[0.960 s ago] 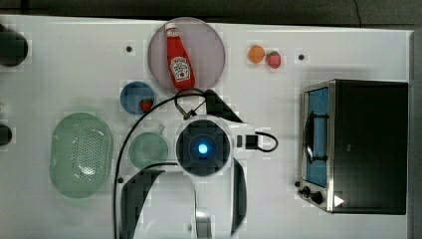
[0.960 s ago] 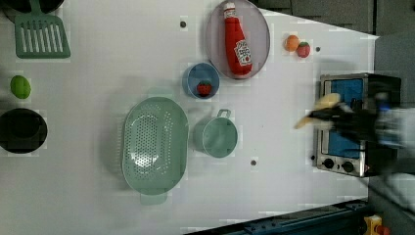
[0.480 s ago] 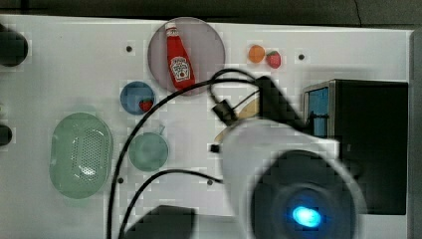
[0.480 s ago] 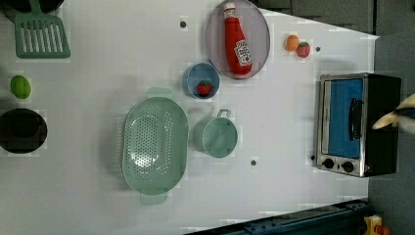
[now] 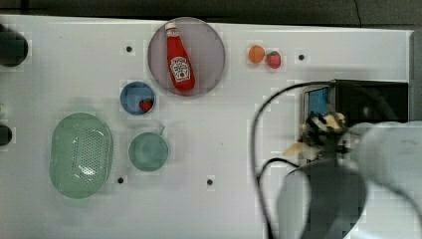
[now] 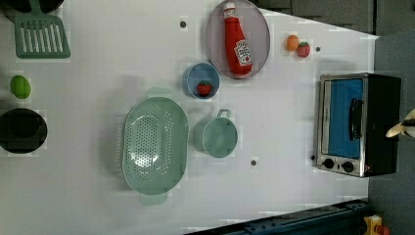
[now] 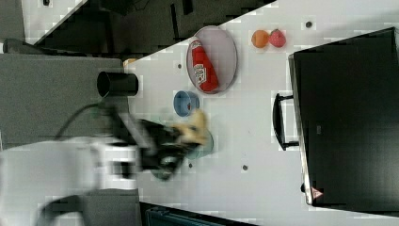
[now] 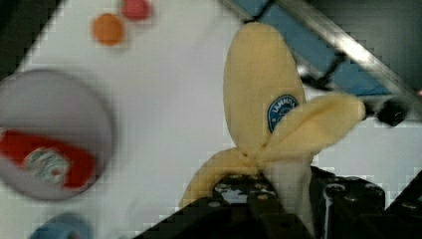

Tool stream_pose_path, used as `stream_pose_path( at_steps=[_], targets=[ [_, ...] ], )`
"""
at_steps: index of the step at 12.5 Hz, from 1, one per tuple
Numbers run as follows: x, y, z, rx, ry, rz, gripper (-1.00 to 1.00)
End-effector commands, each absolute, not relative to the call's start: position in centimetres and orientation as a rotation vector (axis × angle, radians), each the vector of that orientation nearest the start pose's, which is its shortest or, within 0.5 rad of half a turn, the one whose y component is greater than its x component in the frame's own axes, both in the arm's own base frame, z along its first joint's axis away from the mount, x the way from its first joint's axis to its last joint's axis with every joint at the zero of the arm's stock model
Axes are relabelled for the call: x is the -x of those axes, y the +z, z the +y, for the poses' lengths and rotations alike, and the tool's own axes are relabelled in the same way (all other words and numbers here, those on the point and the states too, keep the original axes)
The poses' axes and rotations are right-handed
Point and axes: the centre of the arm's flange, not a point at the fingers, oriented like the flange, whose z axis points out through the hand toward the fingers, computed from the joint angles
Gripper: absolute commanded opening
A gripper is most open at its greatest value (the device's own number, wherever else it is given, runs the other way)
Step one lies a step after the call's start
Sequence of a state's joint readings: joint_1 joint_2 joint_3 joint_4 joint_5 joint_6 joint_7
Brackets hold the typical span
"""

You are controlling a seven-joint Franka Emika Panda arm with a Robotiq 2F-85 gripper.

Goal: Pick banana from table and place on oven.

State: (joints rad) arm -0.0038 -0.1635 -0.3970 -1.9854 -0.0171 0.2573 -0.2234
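Clamped on the banana (image 8: 259, 94) by the gripper (image 8: 278, 194), black jaws drawn in against the pale lower end of the fruit, no gap visible between pads and peel in the wrist view. Sticking out past the jaw tips: the main yellow-cream body with a round blue sticker, plus two floppy peel flaps splayed to either side just above the grip. Held off the table (image 5: 224, 149), not resting on anything. Seen in the top view as a pale lump and a pointed flap at the gripper (image 5: 318, 134), banana (image 5: 332, 119) overlapping the blue glass front of the oven (image 5: 370, 97), with the blurred white arm filling the top view's lower right. At the left view's right edge, only a yellowish tip of the banana (image 6: 402, 128) poking in, just past the oven's (image 6: 359, 122) black top. In the right view, banana (image 7: 196, 126) ahead of the dark gripper (image 7: 174, 141), lined up over a teal cup (image 7: 207, 143) and well to the right view's left of the oven (image 7: 348, 117). Elsewhere on the table, apart from the grip: ketchup bottle (image 5: 179, 62) lying on a grey plate (image 5: 209, 50), orange fruit (image 5: 256, 54) touching a strawberry (image 5: 273, 59), blue bowl (image 5: 132, 94), green colander (image 5: 79, 154).
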Motion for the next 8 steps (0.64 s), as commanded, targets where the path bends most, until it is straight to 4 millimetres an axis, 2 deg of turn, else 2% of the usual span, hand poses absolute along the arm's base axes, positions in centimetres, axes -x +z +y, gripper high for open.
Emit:
stream_pose_path(
  at_steps=[1, 4, 6, 8],
  targets=[
    [-46.6, 50.5, -26.6, 2.915, -0.041, 1.134, -0.51],
    [-46.5, 46.7, -32.8, 3.051, -0.139, 0.974, -0.51],
    [-46.4, 44.2, -35.6, 3.142, -0.142, 0.871, -0.51],
    [-46.1, 42.0, -37.2, 3.187, -0.099, 0.832, -0.51]
  ],
)
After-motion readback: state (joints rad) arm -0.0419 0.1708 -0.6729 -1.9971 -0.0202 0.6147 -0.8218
